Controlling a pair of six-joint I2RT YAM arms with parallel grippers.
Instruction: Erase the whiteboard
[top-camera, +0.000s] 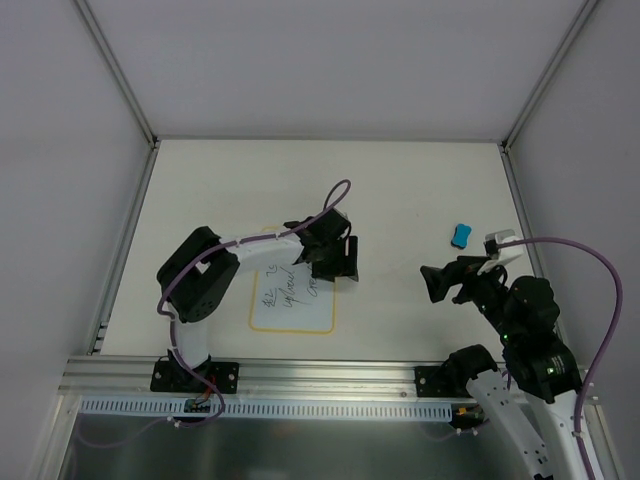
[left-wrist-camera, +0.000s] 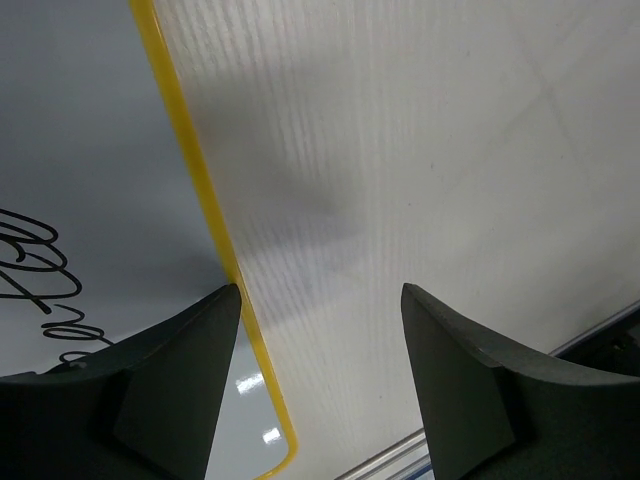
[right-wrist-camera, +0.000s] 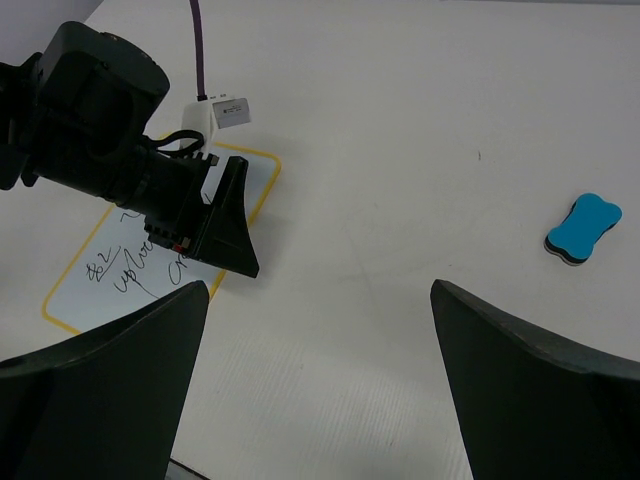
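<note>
The whiteboard (top-camera: 295, 318) lies flat left of centre, yellow-rimmed, with dark handwriting (top-camera: 285, 288) on it. My left gripper (top-camera: 338, 268) points down at the board's right edge. In the left wrist view this gripper (left-wrist-camera: 320, 300) stands open and low; one finger is over the whiteboard (left-wrist-camera: 90, 140), the other over bare table, with the yellow rim (left-wrist-camera: 205, 200) running just inside the left finger. My right gripper (top-camera: 447, 283) hovers open above the table to the right, holding nothing (right-wrist-camera: 320, 300). The right wrist view shows the whiteboard (right-wrist-camera: 100, 295) under the left arm (right-wrist-camera: 100, 130).
A small blue eraser (top-camera: 461, 235) lies on the table far right, beyond the right gripper; it shows at the right edge of the right wrist view, eraser (right-wrist-camera: 583, 229). A purple cable (top-camera: 335, 195) loops above the left wrist. Metal frame rails (top-camera: 130, 240) border the tabletop.
</note>
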